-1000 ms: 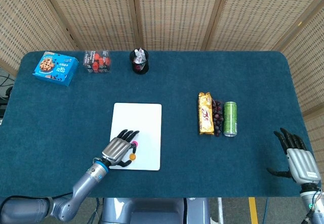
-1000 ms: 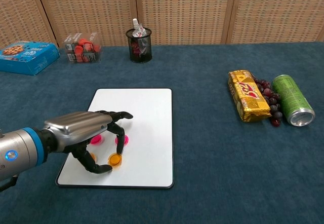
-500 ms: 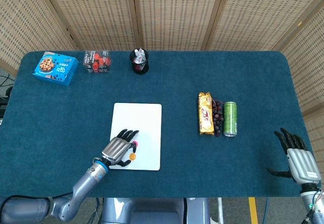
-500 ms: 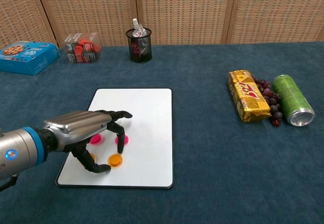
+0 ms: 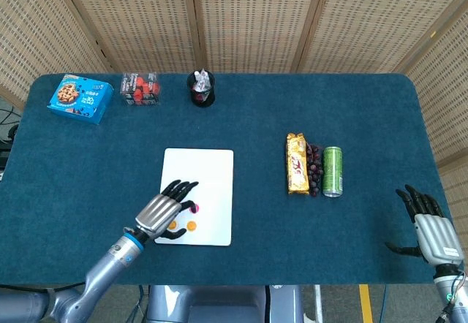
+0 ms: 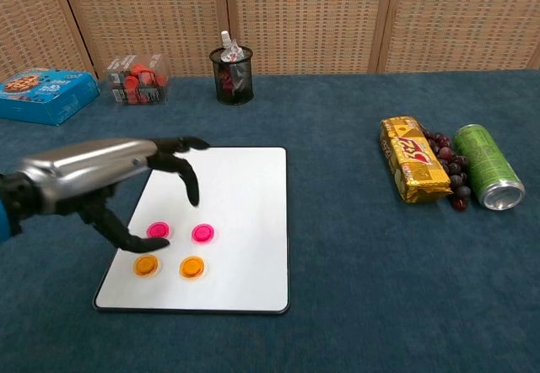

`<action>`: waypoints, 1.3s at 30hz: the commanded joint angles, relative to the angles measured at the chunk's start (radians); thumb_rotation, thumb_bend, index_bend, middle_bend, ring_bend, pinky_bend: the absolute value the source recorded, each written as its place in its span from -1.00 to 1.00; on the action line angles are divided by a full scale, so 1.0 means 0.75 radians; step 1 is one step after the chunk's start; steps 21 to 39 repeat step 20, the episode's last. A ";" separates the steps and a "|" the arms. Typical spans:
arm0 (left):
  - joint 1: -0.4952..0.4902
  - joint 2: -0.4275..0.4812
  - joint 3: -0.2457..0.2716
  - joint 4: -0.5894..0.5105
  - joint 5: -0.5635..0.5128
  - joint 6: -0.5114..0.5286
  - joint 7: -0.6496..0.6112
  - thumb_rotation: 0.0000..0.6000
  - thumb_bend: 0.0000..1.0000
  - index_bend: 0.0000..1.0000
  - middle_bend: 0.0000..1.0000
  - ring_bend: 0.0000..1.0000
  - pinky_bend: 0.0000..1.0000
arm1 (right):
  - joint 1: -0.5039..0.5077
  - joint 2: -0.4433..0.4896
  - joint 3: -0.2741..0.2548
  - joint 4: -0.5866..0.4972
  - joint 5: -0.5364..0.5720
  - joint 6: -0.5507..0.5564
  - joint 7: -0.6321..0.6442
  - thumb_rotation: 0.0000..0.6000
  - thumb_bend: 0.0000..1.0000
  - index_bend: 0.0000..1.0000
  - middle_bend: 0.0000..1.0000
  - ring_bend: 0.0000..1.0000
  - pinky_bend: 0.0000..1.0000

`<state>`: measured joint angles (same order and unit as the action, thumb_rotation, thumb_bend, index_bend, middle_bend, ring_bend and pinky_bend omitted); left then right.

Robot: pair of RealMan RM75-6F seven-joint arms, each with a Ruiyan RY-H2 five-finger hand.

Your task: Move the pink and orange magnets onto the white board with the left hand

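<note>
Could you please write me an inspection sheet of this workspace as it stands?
Surface: blue cloth table.
Job's things: two pink magnets and two orange magnets lie on the white board.
Clutter: cookie box, red-item box, mesh cup, snack bar, grapes, green can.
Hands: left hand above the board, empty; right hand open, at the table edge.
Cables: loose wires at the right wrist, black cables on the floor past the table's left edge.
Surroundings: wicker screens.

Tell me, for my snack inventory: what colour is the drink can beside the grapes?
Green can, clearest in the chest view.
</note>
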<state>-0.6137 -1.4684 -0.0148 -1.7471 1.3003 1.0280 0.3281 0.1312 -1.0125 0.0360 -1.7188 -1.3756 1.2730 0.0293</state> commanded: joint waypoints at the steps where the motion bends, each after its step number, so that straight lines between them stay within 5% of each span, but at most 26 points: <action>1: 0.116 0.177 0.048 -0.058 0.108 0.196 0.006 1.00 -0.49 -0.62 -1.00 -1.00 -1.00 | 0.000 -0.001 0.000 -0.001 0.000 0.001 -0.005 1.00 -0.79 -0.90 -1.00 -1.00 -1.00; 5: 0.250 0.230 0.061 -0.010 0.127 0.437 0.147 1.00 -0.74 -0.99 -1.00 -1.00 -1.00 | -0.001 -0.003 0.001 -0.006 0.005 0.003 -0.017 1.00 -0.79 -0.90 -1.00 -1.00 -1.00; 9: 0.371 0.303 0.082 0.028 0.126 0.569 0.019 1.00 -0.96 -1.00 -1.00 -1.00 -1.00 | -0.002 -0.007 0.003 -0.015 0.009 0.011 -0.034 1.00 -0.79 -0.90 -1.00 -1.00 -1.00; 14: 0.496 0.364 0.094 0.093 0.114 0.682 -0.161 1.00 -1.00 -1.00 -1.00 -1.00 -1.00 | -0.005 -0.014 0.005 -0.019 0.009 0.023 -0.056 1.00 -0.79 -0.90 -1.00 -1.00 -1.00; 20: 0.563 0.436 0.096 0.113 0.121 0.698 -0.312 1.00 -1.00 -1.00 -1.00 -1.00 -1.00 | -0.011 -0.022 0.006 -0.014 -0.003 0.044 -0.057 1.00 -0.79 -0.90 -1.00 -1.00 -1.00; 39: 0.563 0.436 0.096 0.113 0.121 0.698 -0.312 1.00 -1.00 -1.00 -1.00 -1.00 -1.00 | -0.011 -0.022 0.006 -0.014 -0.003 0.044 -0.057 1.00 -0.79 -0.90 -1.00 -1.00 -1.00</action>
